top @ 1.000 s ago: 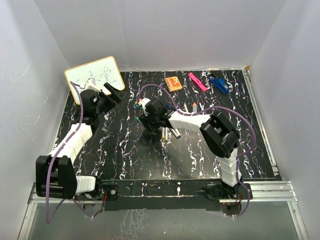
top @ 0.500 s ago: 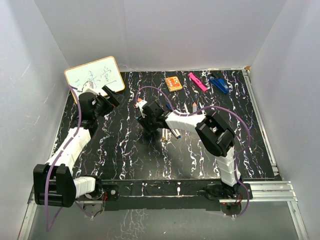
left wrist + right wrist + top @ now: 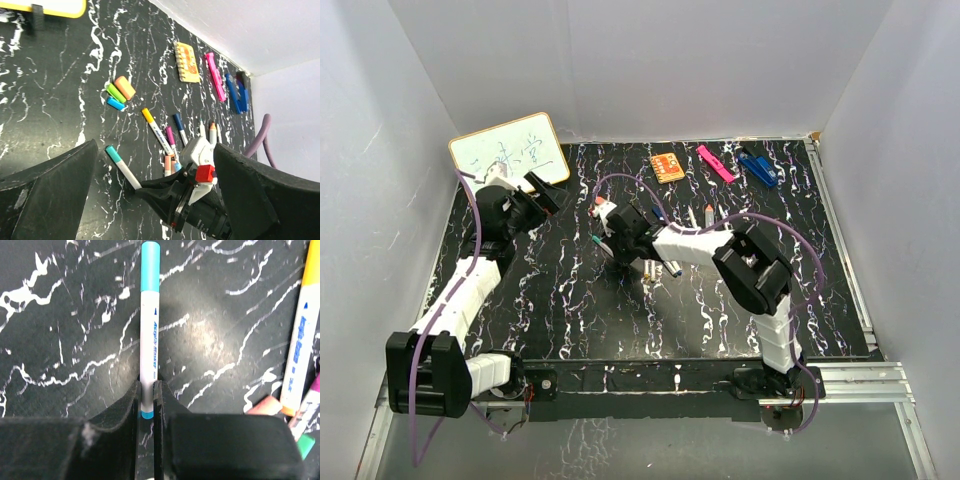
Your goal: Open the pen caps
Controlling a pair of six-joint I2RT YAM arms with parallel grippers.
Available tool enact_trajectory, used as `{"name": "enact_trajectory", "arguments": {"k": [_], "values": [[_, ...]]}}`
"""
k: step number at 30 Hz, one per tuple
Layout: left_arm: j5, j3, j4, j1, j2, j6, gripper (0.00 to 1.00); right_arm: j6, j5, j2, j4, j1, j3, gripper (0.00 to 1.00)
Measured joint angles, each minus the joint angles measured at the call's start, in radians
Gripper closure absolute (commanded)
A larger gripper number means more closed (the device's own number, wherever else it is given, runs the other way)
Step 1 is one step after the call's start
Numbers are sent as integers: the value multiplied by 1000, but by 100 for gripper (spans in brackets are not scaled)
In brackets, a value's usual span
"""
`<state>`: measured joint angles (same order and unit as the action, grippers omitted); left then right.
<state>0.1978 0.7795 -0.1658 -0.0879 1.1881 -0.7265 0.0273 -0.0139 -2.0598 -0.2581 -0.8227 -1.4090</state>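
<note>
right jaws clamp a teal pen (image 3: 149, 335) on the marbled desk (image 3: 75, 315)
the pen lies near the desk's middle, its teal cap (image 3: 150, 260) on; left jaws gape wide, holding nothing, near the whiteboard (image 3: 510, 150).

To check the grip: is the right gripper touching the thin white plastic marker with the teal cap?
Touching. In the right wrist view, the right gripper clamps the teal-capped white marker on both sides of its barrel, with no gap visible.
</note>
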Motion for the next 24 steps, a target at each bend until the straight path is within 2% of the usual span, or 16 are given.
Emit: {"name": "enact_trajectory", "arguments": {"k": [9,17,24], "values": [[184,-66,-166,-8,106,-99,10,12,39,207,40,0,156,100],[216,-93,-243,-95,187,-173,14,20,62,368,79,0,164,100],[221,-93,-342,-156,264,-234,17,27,67,397,88,0,188,100]]}}
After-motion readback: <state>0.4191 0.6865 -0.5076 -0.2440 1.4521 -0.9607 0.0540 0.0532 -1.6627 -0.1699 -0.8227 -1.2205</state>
